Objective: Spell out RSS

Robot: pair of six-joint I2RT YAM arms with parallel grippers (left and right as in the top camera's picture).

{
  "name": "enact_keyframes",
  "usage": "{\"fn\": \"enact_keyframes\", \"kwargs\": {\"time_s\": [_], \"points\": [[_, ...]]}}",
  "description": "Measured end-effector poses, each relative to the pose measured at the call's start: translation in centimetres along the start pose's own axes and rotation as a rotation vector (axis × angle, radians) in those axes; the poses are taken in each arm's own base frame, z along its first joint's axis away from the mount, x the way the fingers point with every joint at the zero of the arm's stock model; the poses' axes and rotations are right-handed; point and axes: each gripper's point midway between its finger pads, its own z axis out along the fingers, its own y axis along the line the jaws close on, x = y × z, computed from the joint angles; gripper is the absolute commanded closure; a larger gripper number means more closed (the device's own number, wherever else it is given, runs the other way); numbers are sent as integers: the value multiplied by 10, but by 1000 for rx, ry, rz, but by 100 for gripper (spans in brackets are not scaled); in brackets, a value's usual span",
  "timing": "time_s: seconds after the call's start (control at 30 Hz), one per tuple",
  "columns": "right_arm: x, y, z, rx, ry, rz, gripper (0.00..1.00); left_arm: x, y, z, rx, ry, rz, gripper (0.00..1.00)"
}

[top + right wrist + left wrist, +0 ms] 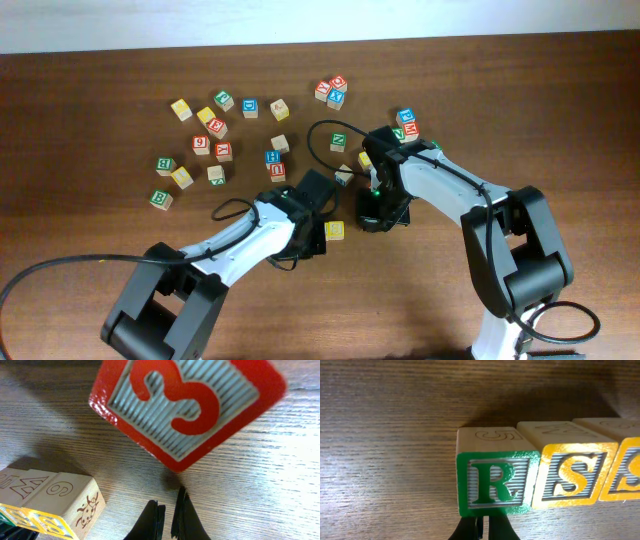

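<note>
Word RSS set out, arms yet to be drawn clear

Seen from overhead, the table [100, 230] is crossed by both arms. The left arm [240, 245] and right arm [450, 185] are bent in toward its middle, just below a scatter of loose cubes [215, 125]. The row itself is largely hidden there beneath the grippers.

From the left wrist the row is read plainly. It is headed by the R cube [495, 482], green on pale. The first S [572, 477] touches it, and the second S [629, 475] touches that one and is cut by the frame edge. All three are upright and roughly flush.

The spelling is judged done, and only a withdrawal without a knock is left. A red 3 cube [187, 405] is seen tilted close before the right wrist and is not needed.

The left gripper [482, 522] is pressed together on nothing, its tips just short of the R cube. The right gripper [169, 510] is likewise all but closed and empty.
</note>
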Motion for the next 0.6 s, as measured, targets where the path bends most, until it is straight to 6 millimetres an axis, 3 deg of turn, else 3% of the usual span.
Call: {"fn": "enact_keyframes", "kwargs": {"time_s": [0.6], "points": [[0,0,0,0,0,0,96,0,-2,0,12,3,0,100]]}}
